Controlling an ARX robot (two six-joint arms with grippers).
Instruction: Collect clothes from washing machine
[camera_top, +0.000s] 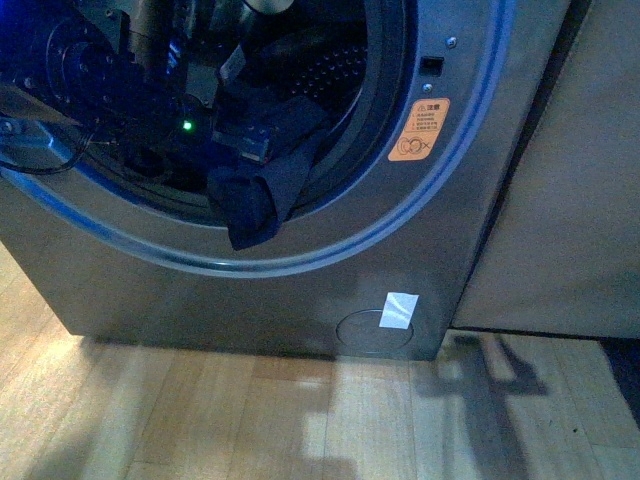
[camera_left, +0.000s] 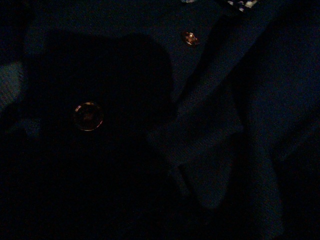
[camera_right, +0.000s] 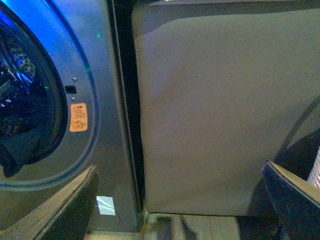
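Clothes (camera_top: 265, 195) drape down over washer (camera_top: 250, 310) mouth's lower lip. Left hand (camera_top: 240, 135) sits right on them, nearer (grip can't tell, its wrist view dark); right hand (camera_right: 180, 167) wide open, outside, well off to the right

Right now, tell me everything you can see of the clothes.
The clothes are a small bundle of soft, creased, dark navy fabric, much smaller than the washing machine mouth. They lie at the drum's lower front, with one fold drooping down over the porthole rim. The left arm reaches in just above them. Whether its jaws hold the fabric cannot be told. The left wrist view is dark.
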